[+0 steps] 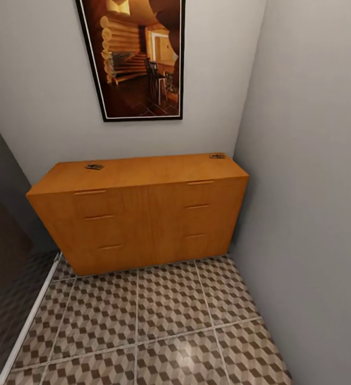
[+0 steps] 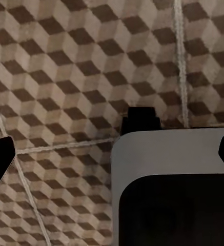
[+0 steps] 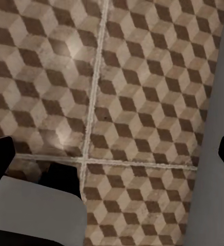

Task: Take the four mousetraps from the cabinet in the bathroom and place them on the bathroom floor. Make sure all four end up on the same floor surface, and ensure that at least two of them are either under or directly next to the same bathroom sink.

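Sitting flat on the smooth wooden cabinet [image 1: 143, 214] — two small mousetraps [image 1: 94, 166].

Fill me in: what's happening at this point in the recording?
Nothing is being handled yet. The head view looks down at the orange-brown cabinet in a corner, under a framed picture. Two small mousetraps lie on its flat top, one toward the left and one near the back right corner. All its drawers look closed. Both wrist views look down at the cube-patterned floor; the left gripper and the right gripper appear open and empty.
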{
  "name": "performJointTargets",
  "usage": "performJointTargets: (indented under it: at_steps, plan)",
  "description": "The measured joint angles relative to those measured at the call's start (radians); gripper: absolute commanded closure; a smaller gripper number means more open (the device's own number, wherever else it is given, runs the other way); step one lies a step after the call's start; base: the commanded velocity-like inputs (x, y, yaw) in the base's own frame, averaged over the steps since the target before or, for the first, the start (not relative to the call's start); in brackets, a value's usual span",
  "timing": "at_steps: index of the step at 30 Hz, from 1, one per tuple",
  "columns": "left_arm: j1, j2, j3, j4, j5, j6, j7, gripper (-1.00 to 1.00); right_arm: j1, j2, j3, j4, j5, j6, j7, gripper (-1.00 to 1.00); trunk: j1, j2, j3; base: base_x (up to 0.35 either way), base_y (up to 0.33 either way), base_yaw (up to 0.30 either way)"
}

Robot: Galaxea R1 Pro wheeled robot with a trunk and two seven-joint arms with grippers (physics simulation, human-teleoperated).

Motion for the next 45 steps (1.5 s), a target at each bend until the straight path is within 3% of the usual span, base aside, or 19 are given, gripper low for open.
performJointTargets:
  at_steps: [10, 12, 19, 20, 25, 26, 29, 31, 35, 37, 42, 44, 45]
  plan:
    - [0.000, 0.000, 0.000, -0.001, 0.000, 0.000, 0.000, -1.00, 0.000, -0.002, -0.002, 0.000, -0.001, 0.000, -0.001, -1.00, 0.000, 0.000, 0.000, 0.321, -0.006, 0.000]
    - [0.000, -0.017, 0.001, -0.012, -0.002, -0.009, -0.001, -1.00, 0.000, -0.001, 0.000, 0.001, 0.004, 0.001, -0.001, -1.00, 0.000, 0.000, 0.000, 0.087, 0.000, 0.000]
    - [0.000, -0.033, 0.003, -0.001, -0.002, -0.025, -0.002, -1.00, 0.000, -0.002, 0.003, -0.001, 0.005, 0.016, -0.007, -1.00, 0.001, 0.000, 0.000, 0.028, 0.000, 0.000]
    - [-0.003, -0.059, 0.004, 0.018, -0.004, -0.027, -0.003, -1.00, -0.011, -0.003, 0.005, -0.014, 0.008, 0.043, -0.014, -1.00, 0.001, 0.000, 0.000, 0.003, 0.000, 0.000]
    - [-0.017, -0.131, 0.004, 0.112, -0.005, -0.028, -0.006, -1.00, -0.058, -0.006, 0.006, -0.090, 0.010, 0.097, -0.018, -1.00, 0.001, 0.000, 0.000, 0.001, 0.000, 0.000]
    - [-0.023, -0.175, 0.003, 0.177, -0.006, -0.030, -0.007, -1.00, -0.081, -0.008, 0.008, -0.151, 0.011, 0.123, -0.018, -1.00, 0.001, 0.000, 0.000, 0.000, 0.000, 0.000]
    - [-0.065, -0.226, 0.002, 0.259, -0.007, -0.034, -0.003, -1.00, -0.101, -0.012, 0.006, -0.305, 0.012, 0.180, -0.016, -1.00, 0.001, 0.000, 0.000, 0.000, 0.000, 0.000]
    - [-0.101, -0.235, 0.003, 0.273, -0.006, -0.035, -0.003, -1.00, -0.105, -0.020, 0.002, -0.388, 0.011, 0.218, -0.015, -1.00, 0.001, 0.000, 0.000, 0.000, 0.000, 0.000]
    - [-0.263, -0.248, 0.003, 0.291, -0.005, -0.029, -0.004, -1.00, -0.111, -0.087, -0.010, -0.781, 0.007, 0.447, -0.012, -1.00, 0.001, 0.000, 0.000, 0.000, 0.000, 0.000]
    - [-0.324, -0.253, 0.005, 0.290, -0.003, -0.025, -0.004, -1.00, -0.112, -0.108, -0.024, -0.923, 0.004, 0.534, -0.012, -1.00, 0.001, 0.000, 0.000, 0.000, 0.000, 0.000]
    - [-0.508, -0.280, 0.010, 0.262, 0.005, 0.013, -0.003, -1.00, -0.112, -0.123, -0.094, -1.193, 0.010, 0.724, -0.017, -1.00, 0.001, 0.000, 0.000, 0.000, 0.000, 0.000]
    - [-0.625, -0.283, 0.014, 0.216, 0.029, 0.092, -0.004, -1.00, -0.116, -0.127, -0.116, -1.326, 0.020, 0.835, -0.028, -1.00, 0.000, 0.000, 0.000, 0.000, 0.000, 0.000]
    - [-0.648, -0.283, 0.015, 0.206, 0.037, 0.120, -0.004, -1.00, -0.121, -0.128, -0.120, -1.358, 0.022, 0.860, -0.033, -1.00, 0.001, 0.000, 0.000, 0.000, 0.000, 0.000]
